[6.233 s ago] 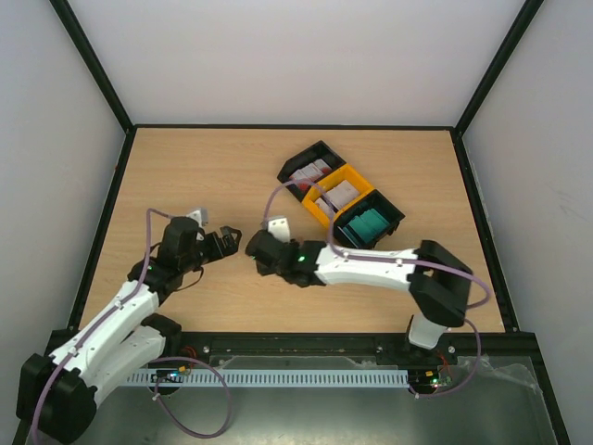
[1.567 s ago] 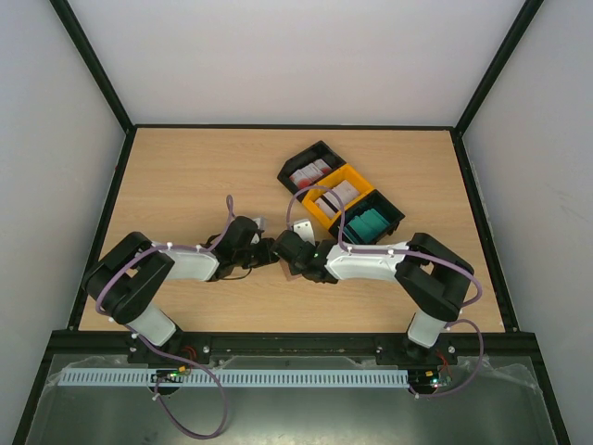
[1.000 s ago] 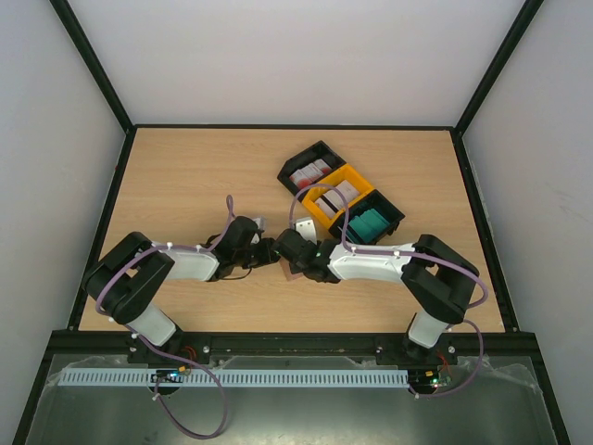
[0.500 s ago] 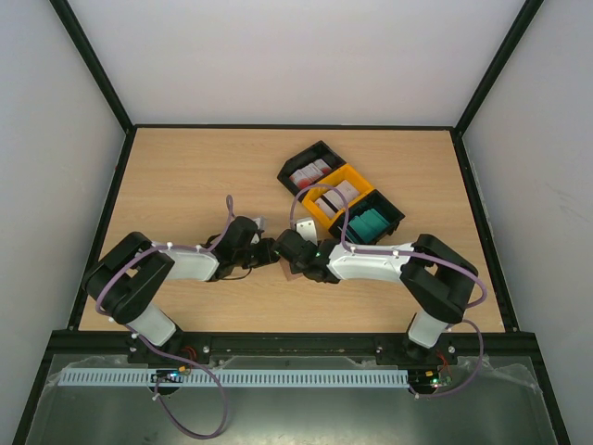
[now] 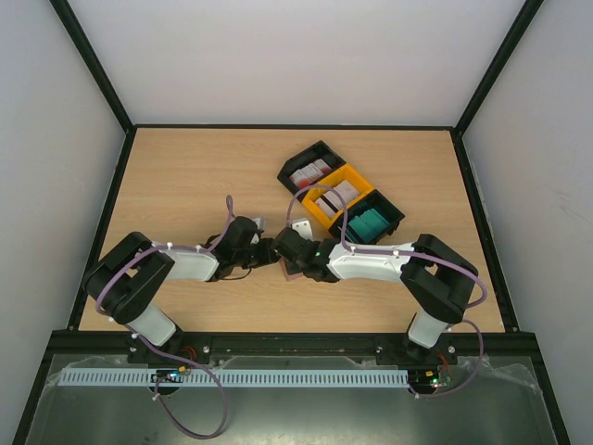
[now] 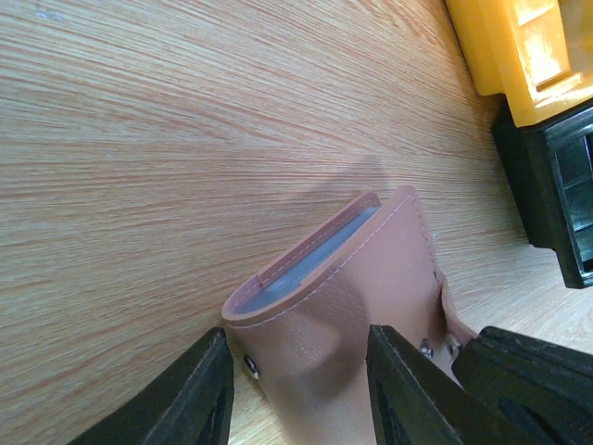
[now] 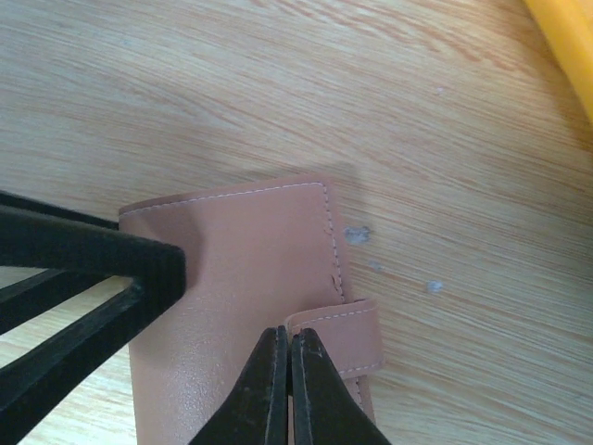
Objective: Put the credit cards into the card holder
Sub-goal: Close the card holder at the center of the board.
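One reddish-brown leather card holder [image 6: 352,306], two black plastic trays [image 5: 320,146], one yellow plastic tray [image 5: 356,171], two white-and-black robot arms [image 5: 371,264] on the worktop

Tabletop [image 5: 185,176]: light wood grain, with a few pale specks just beyond the right jaws.
Card holder [image 6: 352,297]: reddish-brown, resting on the wood, its folded end between the left jaws and its snap tab at the tips of the right jaws.
Trays: far black tray [image 5: 298,156], yellow tray [image 5: 363,179] and near black tray [image 5: 391,206], touching in a diagonal row, near and beyond both jaws.
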You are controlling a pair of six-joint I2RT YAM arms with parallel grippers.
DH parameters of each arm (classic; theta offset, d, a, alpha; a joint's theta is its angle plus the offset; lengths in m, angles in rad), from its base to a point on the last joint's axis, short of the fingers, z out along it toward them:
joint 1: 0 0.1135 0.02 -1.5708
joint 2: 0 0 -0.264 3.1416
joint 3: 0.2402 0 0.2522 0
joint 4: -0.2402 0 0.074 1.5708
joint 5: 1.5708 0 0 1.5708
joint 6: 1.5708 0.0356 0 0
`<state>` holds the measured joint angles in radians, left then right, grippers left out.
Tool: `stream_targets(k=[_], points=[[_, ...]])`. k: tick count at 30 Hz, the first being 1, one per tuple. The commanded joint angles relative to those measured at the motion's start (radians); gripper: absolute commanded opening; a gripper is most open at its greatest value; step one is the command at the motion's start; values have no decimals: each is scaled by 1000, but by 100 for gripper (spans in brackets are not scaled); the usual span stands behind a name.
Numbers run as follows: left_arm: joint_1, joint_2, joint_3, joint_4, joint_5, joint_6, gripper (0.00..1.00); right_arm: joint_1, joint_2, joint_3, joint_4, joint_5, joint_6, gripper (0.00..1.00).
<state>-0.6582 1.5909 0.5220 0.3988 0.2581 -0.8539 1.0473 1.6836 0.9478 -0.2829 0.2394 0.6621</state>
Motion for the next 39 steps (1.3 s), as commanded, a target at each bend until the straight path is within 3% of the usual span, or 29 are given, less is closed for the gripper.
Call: stream_targets(k=[1, 11, 39], points=[[-4, 36, -37, -62, -3, -2, 42, -3, -24, -6, 38, -51, -20, 2], [-5, 44, -40, -55, 4, -2, 36, -3, 18, 12, 29, -41, -21, 2], [-5, 46, -33, -66, 0, 3, 35, -4, 104, 62, -32, -28, -41, 2]])
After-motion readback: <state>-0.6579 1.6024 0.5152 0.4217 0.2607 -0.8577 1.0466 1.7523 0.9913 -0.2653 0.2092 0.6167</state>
